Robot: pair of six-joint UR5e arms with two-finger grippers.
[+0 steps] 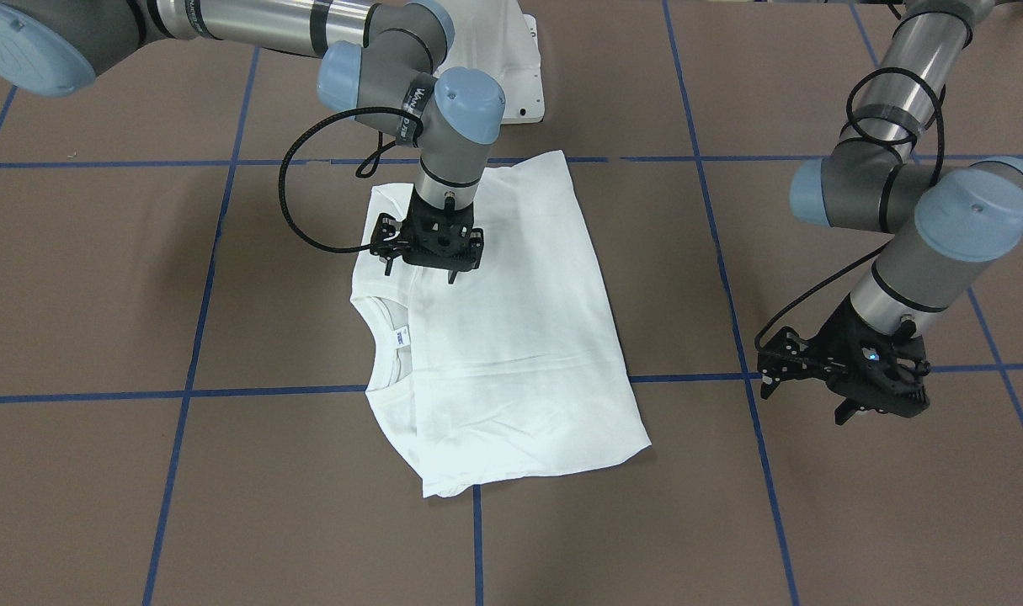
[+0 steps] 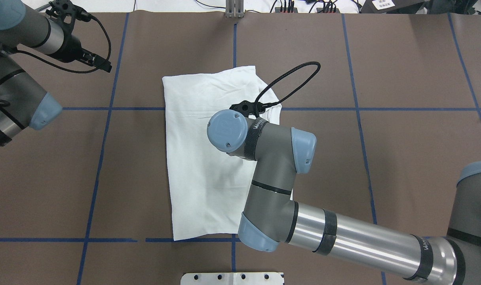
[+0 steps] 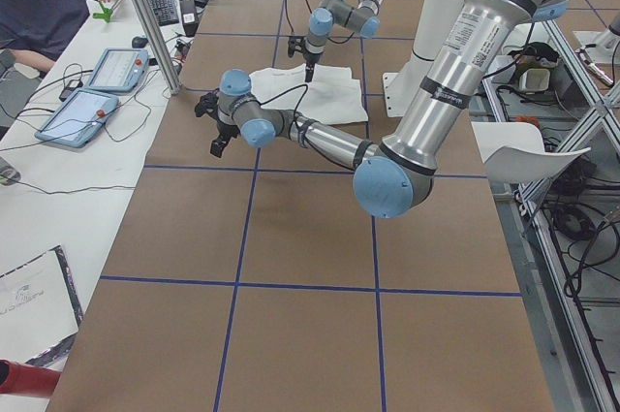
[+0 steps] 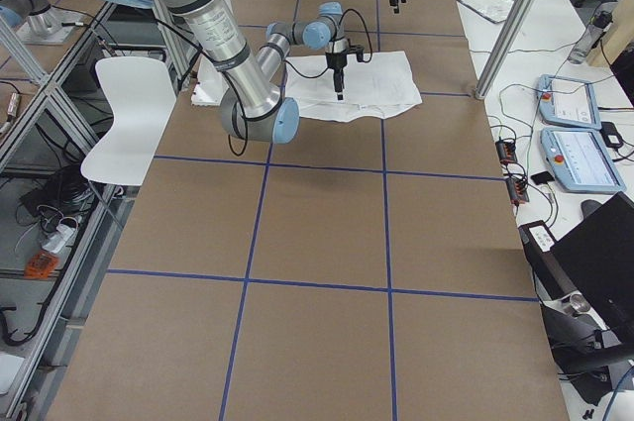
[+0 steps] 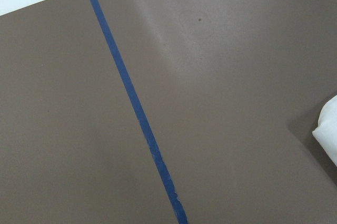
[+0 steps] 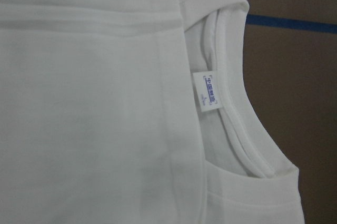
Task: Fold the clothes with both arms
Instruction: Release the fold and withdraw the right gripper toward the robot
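The white shirt (image 1: 511,337) lies folded into a long rectangle on the brown table, its ribbed collar (image 1: 375,337) and small neck label (image 1: 402,337) at one end. My right gripper (image 1: 420,273) hangs just above the shirt near the collar, open and holding nothing. The right wrist view looks straight down on the collar and the label (image 6: 210,91). My left gripper (image 1: 806,406) is off to the side over bare table, open and empty. Its wrist view shows only a corner of the shirt (image 5: 327,134). In the overhead view the right wrist hides its gripper above the shirt (image 2: 192,158).
Blue tape lines (image 1: 477,539) divide the brown table cover. The white pedestal base (image 1: 511,76) stands behind the shirt. A person (image 3: 48,5) sits at a side desk with two tablets (image 3: 97,92). A white chair (image 4: 129,114) stands beside the table.
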